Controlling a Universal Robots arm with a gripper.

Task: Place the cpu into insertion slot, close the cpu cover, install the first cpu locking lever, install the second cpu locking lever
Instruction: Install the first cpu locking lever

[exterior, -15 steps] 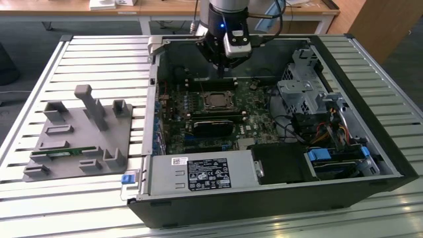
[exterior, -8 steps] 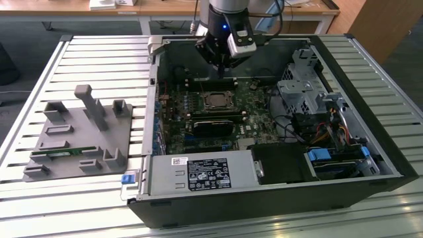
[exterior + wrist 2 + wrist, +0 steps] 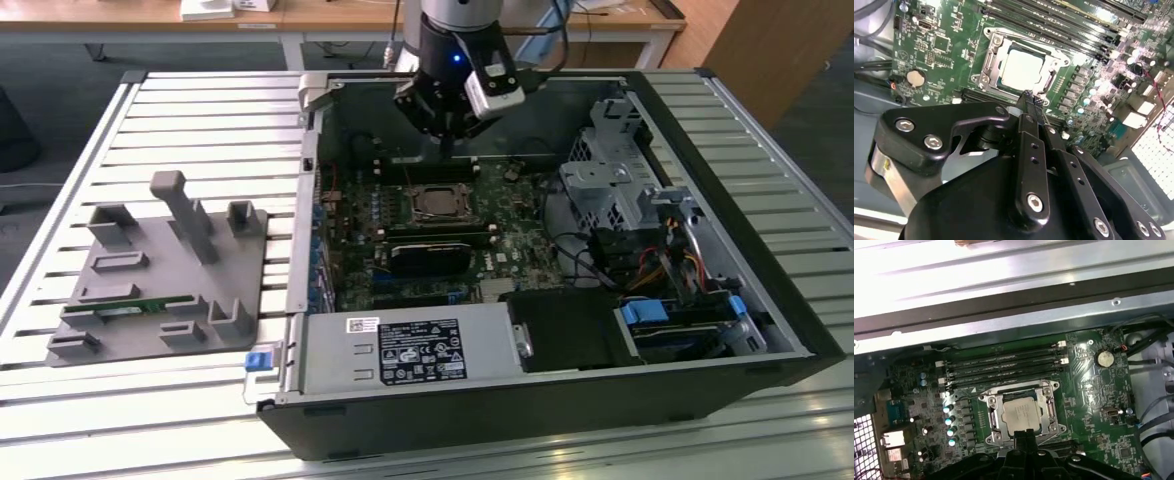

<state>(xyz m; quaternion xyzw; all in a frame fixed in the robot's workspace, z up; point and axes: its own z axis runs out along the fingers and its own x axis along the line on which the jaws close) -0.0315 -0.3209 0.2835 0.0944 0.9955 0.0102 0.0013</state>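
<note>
The cpu (image 3: 1021, 416) lies flat in the insertion slot (image 3: 985, 79), its pale metal top showing in both wrist views. The cpu cover (image 3: 995, 415) appears to be down around it, the silvery frame sitting level with the chip in its cut-out. So the placing looks done, and probably the closing as well. Whether either locking lever is latched cannot be told from these views.

The gripper (image 3: 1026, 95) hangs well above the socket. Its fingers (image 3: 1021, 440) are pressed together with nothing between them, and they do not touch the chip.

By count there is one cpu, one slot, one cover and one gripper. Around them, the green motherboard (image 3: 1094, 405) carries one round coin battery (image 3: 1104, 358). The board sits in one open computer case (image 3: 747, 300) on the slatted table (image 3: 80, 150). One grey fixture block (image 3: 160, 270) stands at the exterior view's left.
</note>
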